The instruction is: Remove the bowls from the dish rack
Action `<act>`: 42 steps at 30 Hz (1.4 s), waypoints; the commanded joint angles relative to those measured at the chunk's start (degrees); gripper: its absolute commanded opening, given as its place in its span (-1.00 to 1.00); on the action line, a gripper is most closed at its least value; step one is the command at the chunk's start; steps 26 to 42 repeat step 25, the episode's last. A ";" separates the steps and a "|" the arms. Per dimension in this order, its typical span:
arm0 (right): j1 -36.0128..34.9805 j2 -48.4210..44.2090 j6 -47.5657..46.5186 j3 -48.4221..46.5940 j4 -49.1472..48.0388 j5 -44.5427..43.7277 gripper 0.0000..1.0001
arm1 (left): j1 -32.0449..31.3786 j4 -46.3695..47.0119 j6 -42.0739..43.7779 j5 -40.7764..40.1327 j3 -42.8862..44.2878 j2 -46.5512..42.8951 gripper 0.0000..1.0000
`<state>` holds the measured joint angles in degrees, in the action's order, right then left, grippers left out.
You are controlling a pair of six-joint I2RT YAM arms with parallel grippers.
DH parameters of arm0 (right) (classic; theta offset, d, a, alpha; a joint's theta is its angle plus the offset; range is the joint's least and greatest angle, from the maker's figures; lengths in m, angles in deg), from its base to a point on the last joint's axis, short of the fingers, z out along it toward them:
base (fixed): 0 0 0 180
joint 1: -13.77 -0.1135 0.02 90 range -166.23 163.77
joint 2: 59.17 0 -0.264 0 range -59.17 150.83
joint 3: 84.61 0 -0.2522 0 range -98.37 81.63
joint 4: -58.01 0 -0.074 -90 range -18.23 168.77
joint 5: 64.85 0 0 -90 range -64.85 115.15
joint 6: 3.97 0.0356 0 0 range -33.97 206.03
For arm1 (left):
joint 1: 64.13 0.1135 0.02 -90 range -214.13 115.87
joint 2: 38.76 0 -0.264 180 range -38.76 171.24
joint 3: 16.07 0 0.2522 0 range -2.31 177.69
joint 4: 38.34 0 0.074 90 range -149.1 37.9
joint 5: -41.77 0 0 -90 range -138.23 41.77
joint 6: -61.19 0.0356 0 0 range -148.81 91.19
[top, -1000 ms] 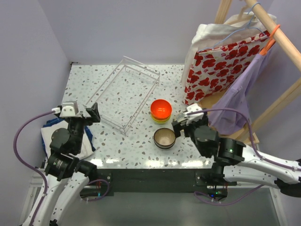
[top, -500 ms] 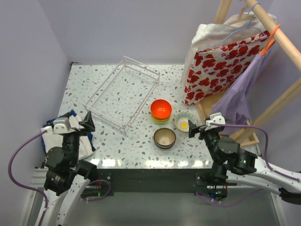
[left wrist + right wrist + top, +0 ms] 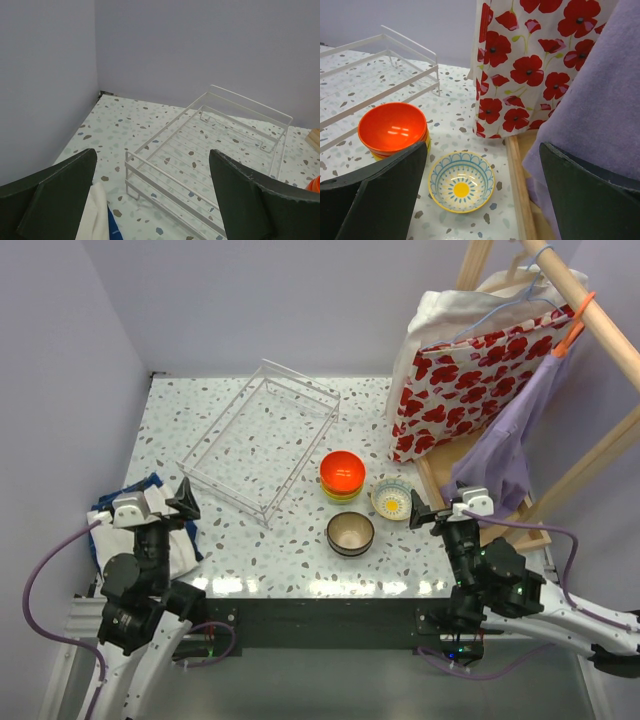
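The white wire dish rack (image 3: 262, 440) stands empty at the middle left; it also shows in the left wrist view (image 3: 210, 135). To its right, on the table, is a stack of bowls with an orange-red bowl (image 3: 342, 471) on top. A cream patterned bowl (image 3: 391, 497) sits right of the stack. A tan bowl with a dark outside (image 3: 350, 533) sits in front. My left gripper (image 3: 170, 502) is open and empty, near the rack's front corner. My right gripper (image 3: 438, 512) is open and empty, just right of the patterned bowl (image 3: 462, 181).
A blue and white cloth (image 3: 175, 540) lies at the near left under my left arm. A poppy-print bag (image 3: 470, 380), purple cloth (image 3: 510, 450) and a wooden clothes rack's base rail (image 3: 517, 190) stand close on the right.
My right gripper has let go of the patterned bowl beside the stack and drawn back to the right. My left arm has drawn back toward the near left edge.
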<state>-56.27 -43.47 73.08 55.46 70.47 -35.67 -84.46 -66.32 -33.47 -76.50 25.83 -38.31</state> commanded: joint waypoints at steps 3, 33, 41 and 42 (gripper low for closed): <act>-0.01 0.55 -1.90 0.34 -5.29 -2.20 0.97 | -0.14 4.37 2.38 -1.70 -0.98 -1.24 1.00; -0.01 -4.01 -3.05 1.48 -4.59 -2.38 0.97 | -0.14 4.46 2.20 -1.96 -1.33 -1.59 1.00; -0.01 -4.01 -3.05 1.48 -4.59 -2.38 0.97 | -0.14 4.46 2.20 -1.96 -1.33 -1.59 1.00; -0.01 -4.01 -3.05 1.48 -4.59 -2.38 0.97 | -0.14 4.46 2.20 -1.96 -1.33 -1.59 1.00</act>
